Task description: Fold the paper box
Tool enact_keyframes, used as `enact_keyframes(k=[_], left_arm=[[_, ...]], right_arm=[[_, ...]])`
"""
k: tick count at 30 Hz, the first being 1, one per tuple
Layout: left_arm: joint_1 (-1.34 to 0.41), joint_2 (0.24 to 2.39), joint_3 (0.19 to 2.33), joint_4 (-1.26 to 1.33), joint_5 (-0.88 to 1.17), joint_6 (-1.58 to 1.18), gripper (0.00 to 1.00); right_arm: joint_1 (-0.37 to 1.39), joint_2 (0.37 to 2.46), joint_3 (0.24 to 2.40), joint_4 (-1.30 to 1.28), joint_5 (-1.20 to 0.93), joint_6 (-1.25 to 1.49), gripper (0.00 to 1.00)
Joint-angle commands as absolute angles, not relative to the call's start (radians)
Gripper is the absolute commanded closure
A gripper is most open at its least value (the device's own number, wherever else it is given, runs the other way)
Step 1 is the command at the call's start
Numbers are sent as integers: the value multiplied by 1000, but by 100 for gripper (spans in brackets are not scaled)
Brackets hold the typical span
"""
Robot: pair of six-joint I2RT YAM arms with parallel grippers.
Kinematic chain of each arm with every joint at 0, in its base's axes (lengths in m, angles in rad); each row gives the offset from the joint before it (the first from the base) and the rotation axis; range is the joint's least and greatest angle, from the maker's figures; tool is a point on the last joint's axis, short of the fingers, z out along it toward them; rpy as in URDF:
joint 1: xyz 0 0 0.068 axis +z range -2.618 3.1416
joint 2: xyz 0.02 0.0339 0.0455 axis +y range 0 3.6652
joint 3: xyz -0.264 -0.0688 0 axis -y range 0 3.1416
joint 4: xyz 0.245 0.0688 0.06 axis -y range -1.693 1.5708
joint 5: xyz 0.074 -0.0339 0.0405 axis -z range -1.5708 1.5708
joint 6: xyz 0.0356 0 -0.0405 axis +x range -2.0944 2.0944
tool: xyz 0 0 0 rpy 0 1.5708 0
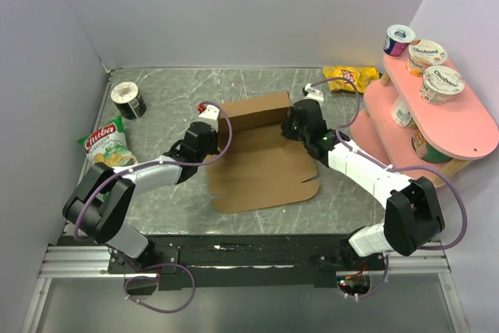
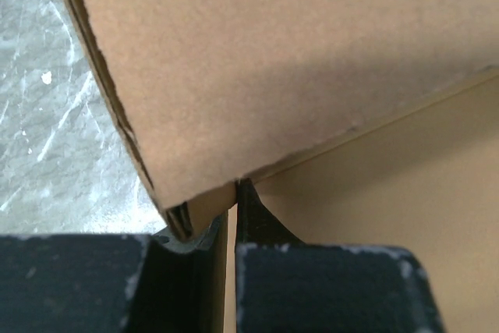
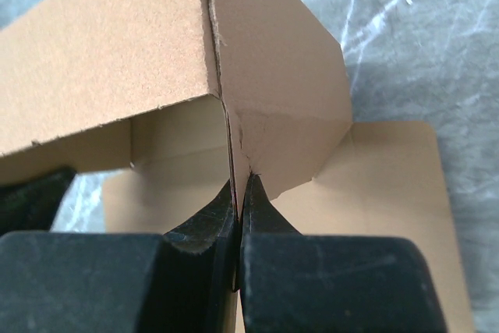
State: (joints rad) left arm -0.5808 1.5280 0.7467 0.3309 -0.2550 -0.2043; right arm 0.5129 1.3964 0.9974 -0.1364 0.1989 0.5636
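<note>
**Both pairs of fingers clenched on the half-raised paper box**

The left fingers (image 2: 335, 286) pinch a thin cardboard edge at the left end of the upright wall. The right fingers (image 3: 343, 282) are clamped on the folded corner flap at its right end. The paper box (image 1: 261, 157) sits mid-desk, its far wall standing and its near panels flat, so it looks early: most walls and the closing remain. On the desk (image 1: 171, 193), a chip bag (image 1: 105, 146), a dark tub (image 1: 127, 100), a yellow snack packet (image 1: 351, 77) and a pink shelf (image 1: 468, 126) of yogurt cups (image 1: 442, 83) stand apart, blocking nothing.
</note>
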Motion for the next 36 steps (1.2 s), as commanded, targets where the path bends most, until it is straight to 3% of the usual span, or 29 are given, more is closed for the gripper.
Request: enact_keyframes(k=[1, 6, 9, 12, 13, 16, 25, 32, 36], left_arm=[[-617, 1496, 755, 364, -132, -163, 99], [-618, 1505, 778, 325, -172, -172, 99], [-594, 1502, 805, 262, -221, -186, 99], [-548, 1506, 842, 183, -172, -205, 99], [-540, 1505, 847, 172, -167, -209, 99], [-511, 1502, 850, 141, -161, -212, 99], [-446, 1511, 859, 52, -127, -218, 99], [-385, 1465, 838, 69, -9, -247, 99], [-356, 1460, 842, 66, 23, -261, 99]], right_arm=[[555, 1402, 1013, 106, 170, 683, 100], [568, 1410, 997, 140, 216, 696, 100], [571, 1414, 999, 98, 232, 647, 95], [571, 1407, 997, 58, 225, 546, 79], [569, 1402, 997, 23, 224, 522, 67], [565, 1376, 1000, -53, 200, 410, 44], [539, 1102, 1019, -258, 29, 141, 0], [252, 894, 876, -226, -129, 150, 0], [213, 937, 804, -215, -104, 157, 5]])
